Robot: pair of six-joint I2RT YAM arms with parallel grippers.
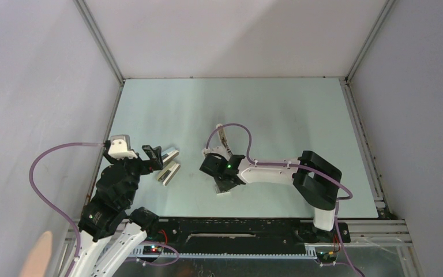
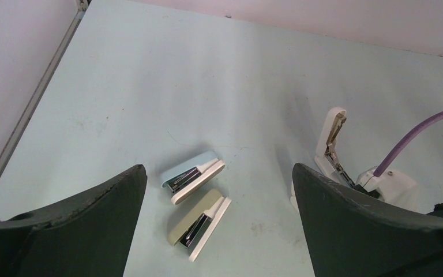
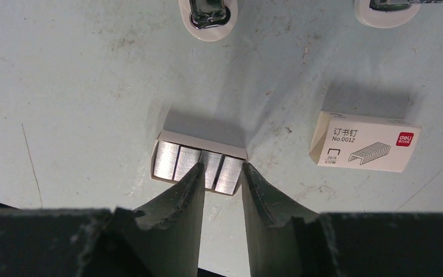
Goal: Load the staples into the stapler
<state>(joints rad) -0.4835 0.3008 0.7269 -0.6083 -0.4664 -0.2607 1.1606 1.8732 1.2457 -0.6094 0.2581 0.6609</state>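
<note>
The slim white stapler [image 1: 223,136] lies hinged open on the table, just beyond my right wrist; the left wrist view shows its dark metal channel [image 2: 333,140]. The staples [image 3: 199,162] are several grey metallic strips lying side by side in a shallow white tray. My right gripper [image 3: 222,167] is directly over them, its jaws a narrow gap apart and its tips at the right-hand strips. It holds nothing. In the top view it [image 1: 225,181] covers most of the tray. My left gripper [image 2: 216,170] is wide open and empty, at the table's left [image 1: 153,154].
Two larger staplers lie in front of the left gripper, a blue-and-white one [image 2: 194,174] and an olive-and-white one [image 2: 201,224]; they are out of the right wrist view [image 3: 207,14]. A small white staple box with a red mark [image 3: 364,142] lies right of the tray.
</note>
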